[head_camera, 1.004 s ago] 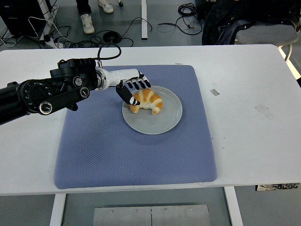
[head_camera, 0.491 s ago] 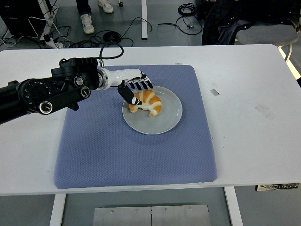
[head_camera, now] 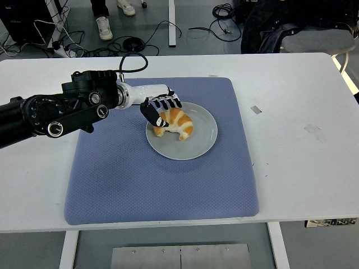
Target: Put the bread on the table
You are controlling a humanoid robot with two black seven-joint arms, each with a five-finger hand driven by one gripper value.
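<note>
The left arm (head_camera: pixel 56 112) comes in from the left edge of the frame and stretches across the upper left part of the blue mat (head_camera: pixel 162 185), its black bulk lying low over the cloth and its white forearm section pointing right. The left hand (head_camera: pixel 160 109) hangs over the left rim of the grey plate (head_camera: pixel 196 143), palm turned down, with the fingers (head_camera: pixel 168 102) curled over the top and left end of the bread (head_camera: pixel 175 123). The hand is clasped on the bread, thumb tucked against its near left side. The bread, a golden croissant, sits in the left half of the plate, just left of the frame's centre, and whether it rests on the plate or is raised off it cannot be told.

The plate lies on the upper middle of the mat, which covers the centre of the white table (head_camera: pixel 303 162). To the right of the mat, two small pieces of tape (head_camera: pixel 256 109) stick to the bare tabletop, well apart from the plate. Beyond the far edge, at the top of the frame, cables (head_camera: pixel 168 28) trail on the floor, a person's shoes (head_camera: pixel 104 27) show at upper left, and a dark garment (head_camera: pixel 280 25) is draped over a chair at upper right.
</note>
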